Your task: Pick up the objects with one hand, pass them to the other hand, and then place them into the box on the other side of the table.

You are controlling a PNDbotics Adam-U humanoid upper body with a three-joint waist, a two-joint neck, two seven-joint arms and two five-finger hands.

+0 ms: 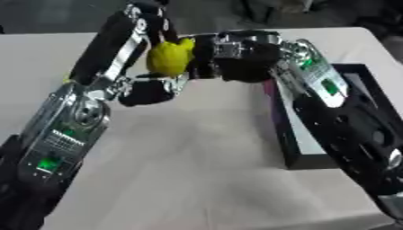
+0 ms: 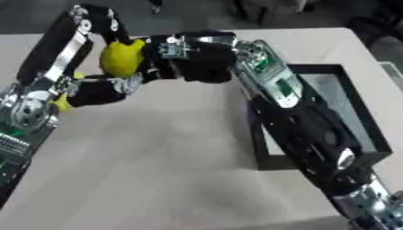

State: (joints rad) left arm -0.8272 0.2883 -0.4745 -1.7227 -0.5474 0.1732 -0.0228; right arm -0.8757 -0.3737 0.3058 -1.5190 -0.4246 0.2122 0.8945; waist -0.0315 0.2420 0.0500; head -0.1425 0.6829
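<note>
Above open table (image 1: 197, 161), yellow object (image 1: 169, 58) between both hands.

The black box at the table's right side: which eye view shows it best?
The right eye view: the box shows its far rim, right wall and pale floor beside the right arm. In the left eye view that arm hides most of it.

A lab or test room is suggested: a plain pale table (image 1: 197, 170) is set against a dark floor, with a black box (image 2: 358, 134) and another yellow object laid on it (no household items are seen), and blurred dark furniture stands beyond its far edge.
</note>
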